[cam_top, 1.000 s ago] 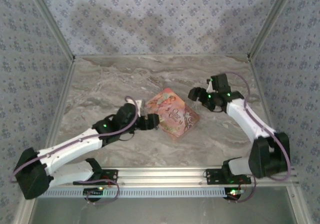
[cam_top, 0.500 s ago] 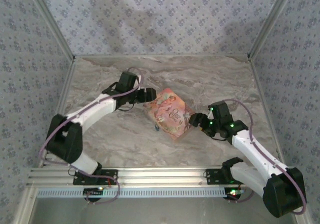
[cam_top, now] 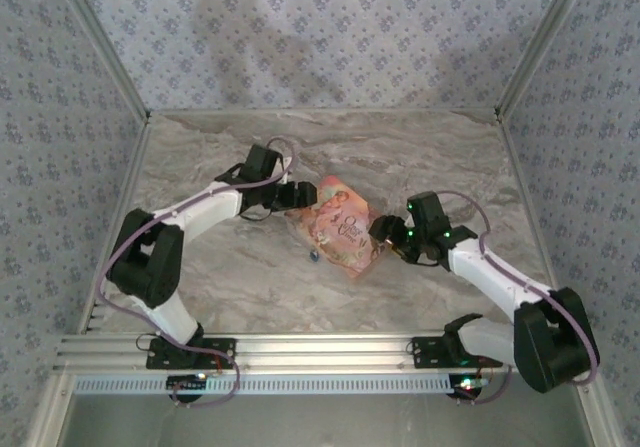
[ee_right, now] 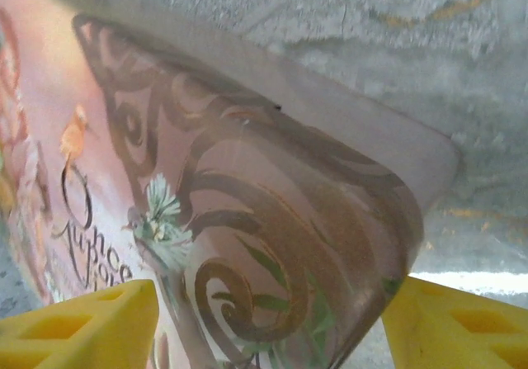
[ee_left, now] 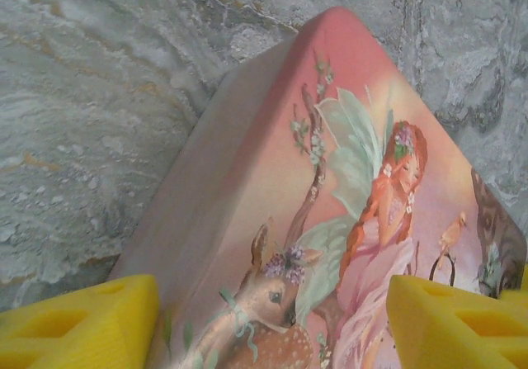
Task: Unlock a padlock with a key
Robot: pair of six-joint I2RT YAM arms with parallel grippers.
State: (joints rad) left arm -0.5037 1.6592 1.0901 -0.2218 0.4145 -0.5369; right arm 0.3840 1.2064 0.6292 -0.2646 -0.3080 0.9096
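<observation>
Pink storybook-style box stands mid-table (cam_top: 200, 162), turned like a diamond. Padlock (cam_top: 313, 256) hangs on the box's near-left side: tiny, dark with a blue bit. Neither gripper touches it, and both are off at the box's other corners. Can't make out a key from here.

Left gripper (cam_top: 306, 195) is at the box's far-left corner. Seen from its wrist, the left gripper (ee_left: 272, 328) has its jaws spread wide. The yellow pads (ee_left: 82, 328) stand apart over the fairy-and-deer cover (ee_left: 330, 220), which runs past both of them, so nothing is pinched.

Right gripper (cam_top: 378, 232) is at the box's right corner. From that wrist the right gripper (ee_right: 268, 328) also has its jaws released and wide. The rounded corner of the box (ee_right: 247, 204) lies between its yellow pads (ee_right: 462, 328), one pad over the cover and the other just beside the corner's edge. Can't tell if that pad touches.
</observation>
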